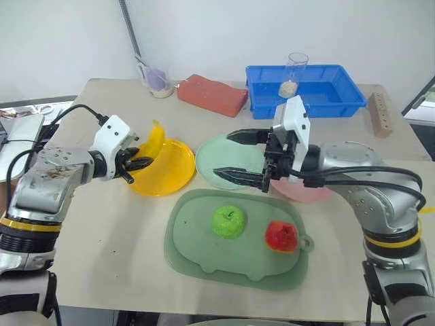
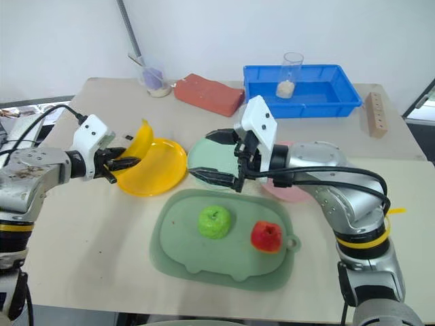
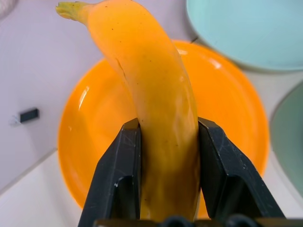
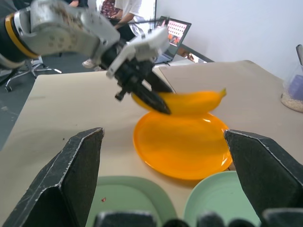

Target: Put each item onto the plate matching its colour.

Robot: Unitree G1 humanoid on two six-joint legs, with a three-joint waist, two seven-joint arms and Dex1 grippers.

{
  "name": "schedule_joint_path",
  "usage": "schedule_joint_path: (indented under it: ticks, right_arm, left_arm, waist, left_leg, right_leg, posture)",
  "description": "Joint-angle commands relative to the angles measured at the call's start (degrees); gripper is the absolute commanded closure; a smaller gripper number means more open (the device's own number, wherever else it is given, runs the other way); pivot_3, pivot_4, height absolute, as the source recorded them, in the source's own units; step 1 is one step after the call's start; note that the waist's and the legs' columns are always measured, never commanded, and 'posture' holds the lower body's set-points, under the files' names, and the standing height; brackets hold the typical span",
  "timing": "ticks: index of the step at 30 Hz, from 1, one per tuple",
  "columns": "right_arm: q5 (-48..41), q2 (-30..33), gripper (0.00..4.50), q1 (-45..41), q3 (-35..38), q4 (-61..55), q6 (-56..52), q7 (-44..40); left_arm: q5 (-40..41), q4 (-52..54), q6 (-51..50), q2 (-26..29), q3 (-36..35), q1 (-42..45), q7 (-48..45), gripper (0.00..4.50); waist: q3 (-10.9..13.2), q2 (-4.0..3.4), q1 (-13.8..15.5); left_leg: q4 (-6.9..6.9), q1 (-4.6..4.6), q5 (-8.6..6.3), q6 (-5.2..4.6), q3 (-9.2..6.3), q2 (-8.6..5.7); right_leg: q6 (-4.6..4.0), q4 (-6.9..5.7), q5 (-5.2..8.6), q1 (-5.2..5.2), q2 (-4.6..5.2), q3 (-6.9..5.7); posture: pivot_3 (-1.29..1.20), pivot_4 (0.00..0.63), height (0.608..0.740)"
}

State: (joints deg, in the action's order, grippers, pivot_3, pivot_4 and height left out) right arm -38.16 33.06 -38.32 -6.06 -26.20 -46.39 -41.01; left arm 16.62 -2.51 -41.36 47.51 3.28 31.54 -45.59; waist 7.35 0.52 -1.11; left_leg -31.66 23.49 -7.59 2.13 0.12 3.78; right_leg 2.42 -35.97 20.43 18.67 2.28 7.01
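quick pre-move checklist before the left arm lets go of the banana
1. Left gripper shut on the banana: ok.
2. Banana above the yellow plate, not yet resting on it: ok.
3. Yellow plate bare of other items: ok.
4. Right gripper open, holding nothing, apart from the banana: ok.
5. Green apple and red fruit on the tray, waiting: ok.
6. Pink plate free of items: cannot tell, arm covers it.
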Motion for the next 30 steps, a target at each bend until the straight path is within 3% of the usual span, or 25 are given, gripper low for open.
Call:
schedule_joint_path:
  ticks: [1,7,12,18,24,30]
  right_arm:
    - [0.55,-0.06,0.00,-2.12,0.72,-0.62,-0.30,0.62]
    - [1.56,0.76,0.00,-1.37,1.33,-0.19,-0.21,0.44]
    - [1.83,2.20,0.00,0.14,2.40,-0.39,-0.09,0.23]
    - [-0.05,8.23,0.00,6.24,6.15,-2.23,1.28,-4.97]
    - [-4.33,15.03,0.00,15.12,10.69,-7.71,0.08,-11.12]
    - [-8.90,18.54,0.00,18.98,13.15,-14.06,-2.97,-9.43]
  left_arm:
    - [-1.92,-4.03,5.41,-1.99,-0.16,2.31,-0.19,2.91]
    - [-4.23,-7.66,8.72,-2.76,0.05,3.78,-1.18,0.09]
    - [-3.11,-4.53,7.75,0.71,-1.62,4.75,-5.13,0.04]
    - [5.83,7.77,8.68,4.64,-4.82,2.20,-17.59,0.04]
    - [10.03,19.47,14.41,0.07,0.14,-1.95,-24.72,0.04]
    - [4.21,15.44,25.67,-5.91,9.55,-3.27,-29.12,0.04]
  waist:
    - [0.00,0.00,0.24]
    - [-0.03,0.05,0.26]
    - [-0.03,0.06,0.20]
    - [-0.03,0.05,0.43]
    - [-0.10,-0.09,0.33]
    - [-0.05,0.00,0.05]
  left_leg:
    - [-0.02,0.06,0.00,0.00,-0.01,0.01]
    - [-0.07,0.12,0.00,0.00,-0.03,0.06]
    - [-0.06,0.13,0.01,0.00,-0.03,0.08]
    - [-0.07,0.20,0.01,0.00,-0.02,0.10]
    - [-0.14,0.11,0.00,0.00,0.01,0.09]
    - [-0.16,0.08,0.01,-0.02,-0.05,0.11]
  right_leg:
    - [0.00,-0.05,0.00,0.07,-0.02,-0.01]
    - [0.00,-0.10,-0.01,0.13,-0.09,-0.01]
    - [0.00,-0.11,-0.01,0.13,-0.11,-0.01]
    - [0.00,-0.09,-0.01,0.16,-0.12,-0.02]
    - [0.01,0.03,-0.01,-0.39,-0.04,-0.09]
    - [0.00,0.03,-0.01,-0.40,-0.15,-0.02]
  posture:
    - [0.00,0.150,0.740]
    - [0.00,0.150,0.740]
    - [0.00,0.150,0.740]
    - [0.00,0.150,0.740]
    - [0.00,0.150,0.740]
    - [0.00,0.150,0.740]
